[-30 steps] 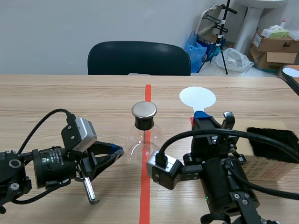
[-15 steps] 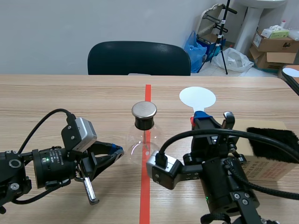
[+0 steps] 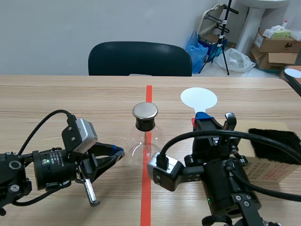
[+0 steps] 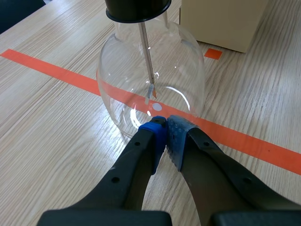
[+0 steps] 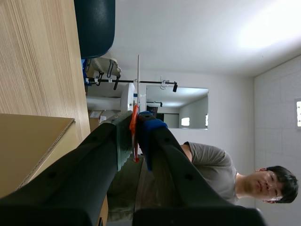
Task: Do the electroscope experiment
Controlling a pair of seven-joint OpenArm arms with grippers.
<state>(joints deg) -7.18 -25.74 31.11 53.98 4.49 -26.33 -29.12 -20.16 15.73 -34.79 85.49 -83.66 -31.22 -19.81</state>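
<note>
Electroscope flask (image 3: 145,141) stands between the arms, left gripper (image 4: 165,123) closed empty at its base, right gripper (image 5: 134,123) clamping the white disc (image 3: 199,99), which probably must next approach the metal cap (image 3: 145,111).

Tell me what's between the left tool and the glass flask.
Nothing: the left wrist view shows the shut left tool right at the glass flask.
</note>
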